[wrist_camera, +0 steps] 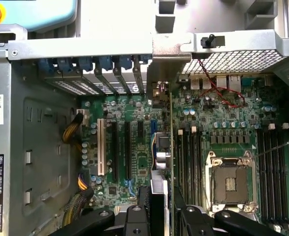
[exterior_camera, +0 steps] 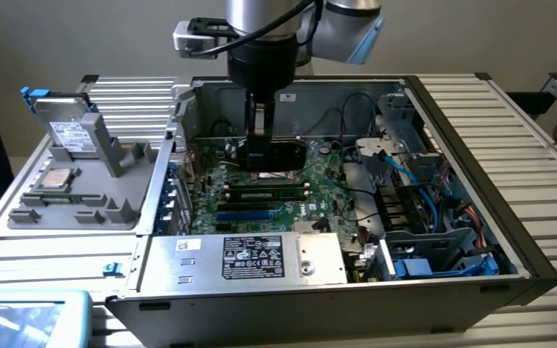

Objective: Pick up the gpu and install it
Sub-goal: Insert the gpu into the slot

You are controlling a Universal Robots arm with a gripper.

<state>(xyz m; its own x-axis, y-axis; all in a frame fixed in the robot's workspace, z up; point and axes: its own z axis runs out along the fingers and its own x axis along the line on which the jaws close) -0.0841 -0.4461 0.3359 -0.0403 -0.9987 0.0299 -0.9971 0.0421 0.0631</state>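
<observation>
We see the robot's black claw [exterior_camera: 264,139] down inside a big open black and grey computer box [exterior_camera: 510,239]. The box sits on a bench [exterior_camera: 521,123] made of silver metal slats.

The claw is clamped on the gpu [exterior_camera: 276,154], a thin flat card with a green board and a silver metal end piece. In the wrist view the claw [wrist_camera: 169,209] has one black finger [wrist_camera: 134,219] on each side of the gpu [wrist_camera: 171,142], and the card stands on its edge between them. Its silver end piece reaches the grey back wall of the box, beside a row of blue clips [wrist_camera: 92,64]. The gpu is just above the green main board [exterior_camera: 259,210], near the long black slots [wrist_camera: 127,147]. We cannot tell if it touches a slot.

Near the card on the board we see an empty square silver chip socket [wrist_camera: 230,182]. A silver power box with a black label [exterior_camera: 249,257] fills the front of the computer box. Blue wires [exterior_camera: 431,210] run along the exterior view's right side.

On the exterior view's left, a grey plastic tray [exterior_camera: 114,210] holds a silver hard drive with a white label [exterior_camera: 70,132], standing up. A small square silver chip [exterior_camera: 58,177] lies flat near it.
</observation>
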